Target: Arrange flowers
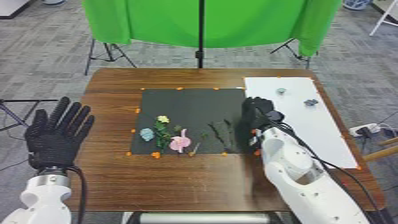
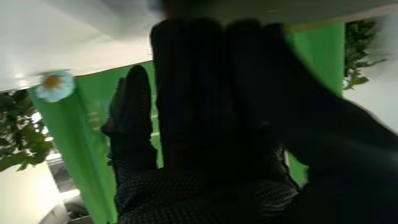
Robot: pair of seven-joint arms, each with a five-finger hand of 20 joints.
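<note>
We hold our left hand (image 1: 55, 140) splayed, fingers straight, and our right hand (image 1: 259, 114) forward, fingers extended.

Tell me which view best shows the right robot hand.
Right wrist view: the right robot hand is close there, fingers straight. The head view shows it smaller, where the dark mat meets the white sheet.

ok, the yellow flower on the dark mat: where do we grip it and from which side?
Best bet: its green stem, from above, pinching across. The yellow flower seems to lie flat, head pointing away from the robot, with the blue flower left of the stem and the pink flower right, so a low sideways approach looks tight.
</note>
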